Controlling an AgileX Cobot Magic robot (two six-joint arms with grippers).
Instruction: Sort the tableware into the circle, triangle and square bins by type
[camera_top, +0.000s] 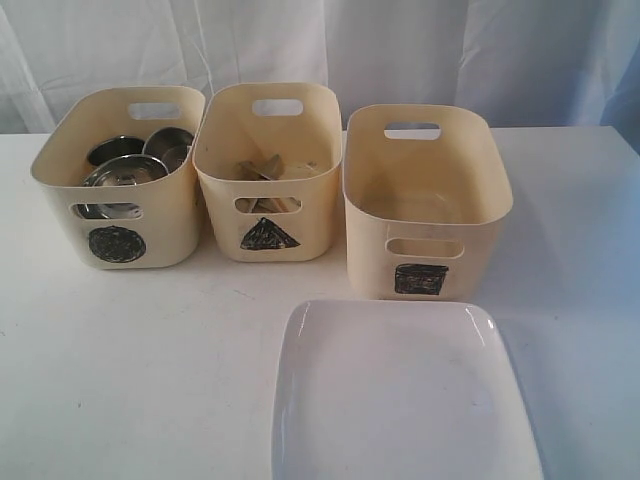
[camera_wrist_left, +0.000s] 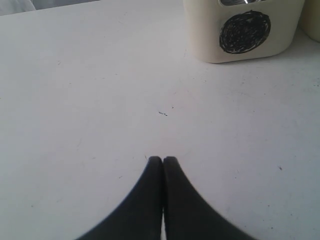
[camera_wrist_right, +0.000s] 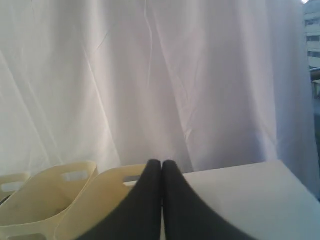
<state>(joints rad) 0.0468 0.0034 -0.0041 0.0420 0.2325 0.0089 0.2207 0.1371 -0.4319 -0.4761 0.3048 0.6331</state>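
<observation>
L end effector (camera_wrist_left: 162, 160) sits low over the bare bench (camera_top: 130, 370), fingers pressed together w/ nothing between them. R end effector (camera_wrist_right: 161, 163) is likewise pressed together and holding nothing, raised and pointing at the backdrop, w/ tub rims below it. In the ext. view neither arm shows. Nearest me there is the large white rounded-square plate (camera_top: 405, 395), flat on the bench at the front, right of centre, its near edge cut by the frame. Just behind it stands the square bin (camera_top: 425, 205), black square mark facing me; plate rim and bin base are v. close, can't tell if touching. Further back and left is the triangle bin (camera_top: 268, 175), w/ tan pieces in the bottom, prob. the wooden chopsticks (camera_top: 262, 168); too blurred to pick out other cutlery. Left of that, side by side, is the circle bin (camera_top: 118, 180), piled w/ steel bowls (camera_top: 122, 172) and other round steel pieces I can't separate. The L wrist cam sees that bin's circle mark ahead of the fingers, well apart. Behind everything hangs a white curtain (camera_top: 300, 50).
</observation>
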